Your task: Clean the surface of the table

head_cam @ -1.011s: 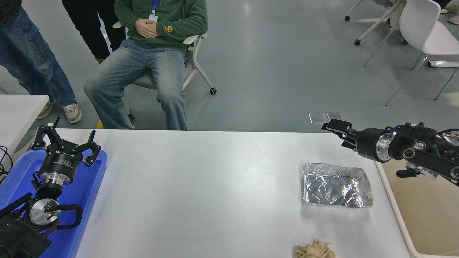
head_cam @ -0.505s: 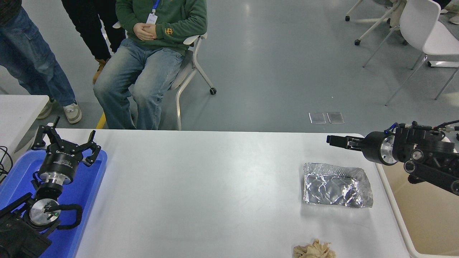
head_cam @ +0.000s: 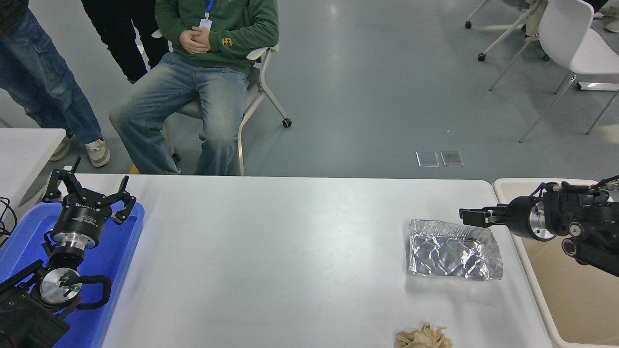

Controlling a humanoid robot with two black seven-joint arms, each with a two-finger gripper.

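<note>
Bench (head_cam: 290, 261) runs long left-to-right, its middle bare. Right gripper (head_cam: 465, 215), fingers together, hovers at the foil tray's (head_cam: 452, 250) far edge; left gripper (head_cam: 87, 193) splayed wide.

Right gripper (head_cam: 466, 215) lowered, pulled back toward bin (head_cam: 503, 186), now over foil tray (head_cam: 452, 251) far edge.

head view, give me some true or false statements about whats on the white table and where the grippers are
1. A crumpled foil tray lies on the table surface. True.
2. The right gripper holds the foil tray. False: it hovers by the tray's far right corner, holding nothing.
3. The left gripper is over a blue tray. True.
4. The beige crumpled wad lies inside the foil tray. False: it lies apart, at the table's near edge.
</note>
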